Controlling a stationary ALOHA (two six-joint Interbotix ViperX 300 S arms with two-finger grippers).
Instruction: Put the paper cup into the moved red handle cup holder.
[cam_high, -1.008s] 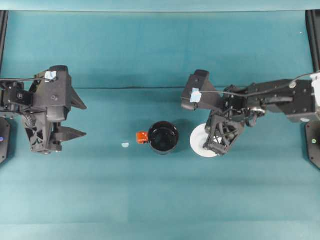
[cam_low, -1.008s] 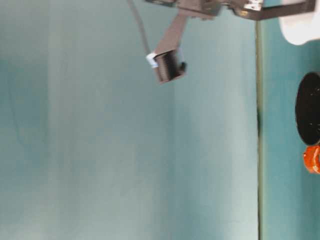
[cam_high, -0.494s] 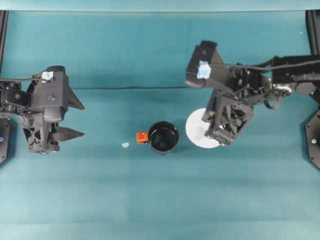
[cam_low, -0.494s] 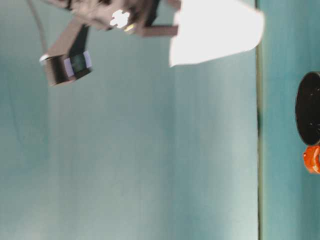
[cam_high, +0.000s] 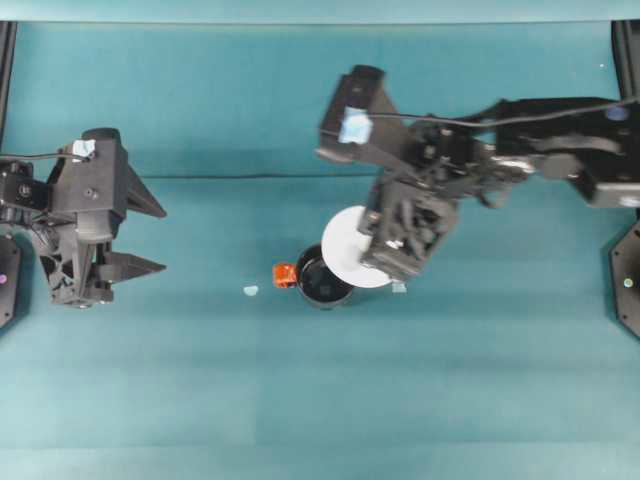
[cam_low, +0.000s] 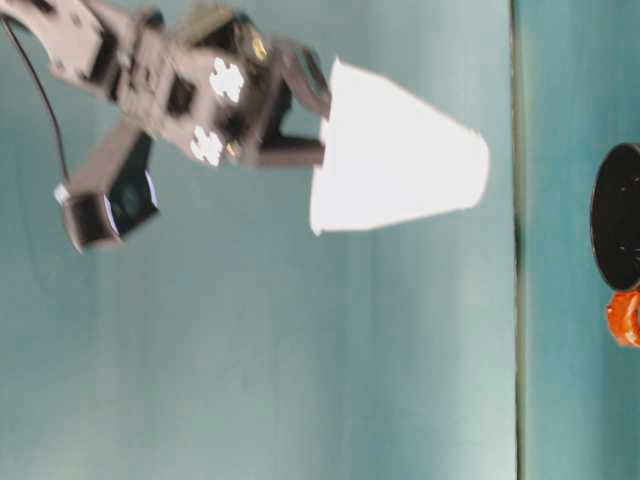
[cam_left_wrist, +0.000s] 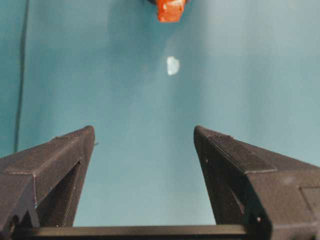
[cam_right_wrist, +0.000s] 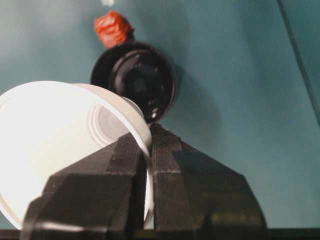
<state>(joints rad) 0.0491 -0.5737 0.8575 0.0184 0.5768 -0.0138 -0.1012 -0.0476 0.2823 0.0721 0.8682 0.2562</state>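
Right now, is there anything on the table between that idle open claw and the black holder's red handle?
A small pale scrap lies between the left gripper and the red handle cup holder, seen overhead and from the left wrist; otherwise bare table.

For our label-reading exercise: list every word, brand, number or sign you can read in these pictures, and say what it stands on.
None can be read.
White paper cup: plain, no print.
Glossy black round cup holder with red handle tab: no lettering.
Pale blue tape patches on the arms' camera housings: blank.
Small white scrap on the teal table: too small to tell.
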